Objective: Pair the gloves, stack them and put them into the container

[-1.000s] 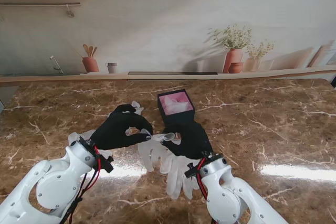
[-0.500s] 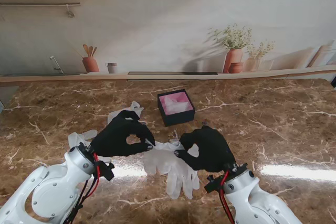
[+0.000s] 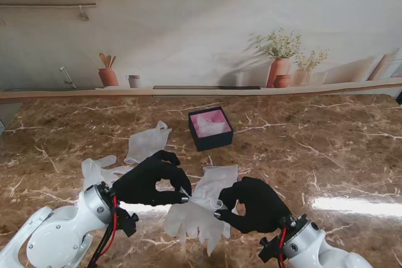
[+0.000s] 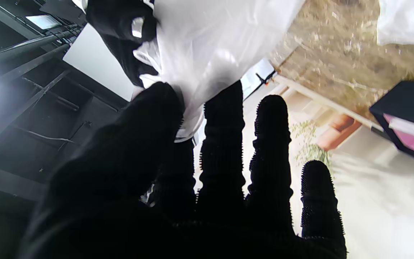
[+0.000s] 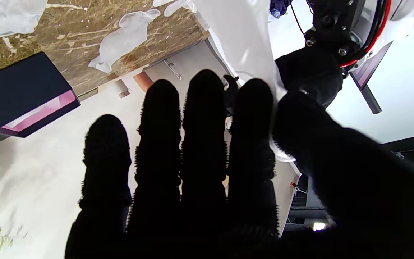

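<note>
Honestly, those gloves (image 3: 202,202) look thin, floppy and slick; they hang between the left hand (image 3: 152,179) and right hand (image 3: 251,205), both pinched shut on an edge. Box (image 3: 210,128) sits just beyond them; I'd keep gripping the cuff

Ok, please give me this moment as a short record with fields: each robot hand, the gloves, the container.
left robot hand: shut on held glove, pinching one edge
right robot hand: shut on held glove, pinching the other edge
held glove: white, between both hands
other gloves: one farther from me, one at far left
container: dark box, pink inside, open
</note>
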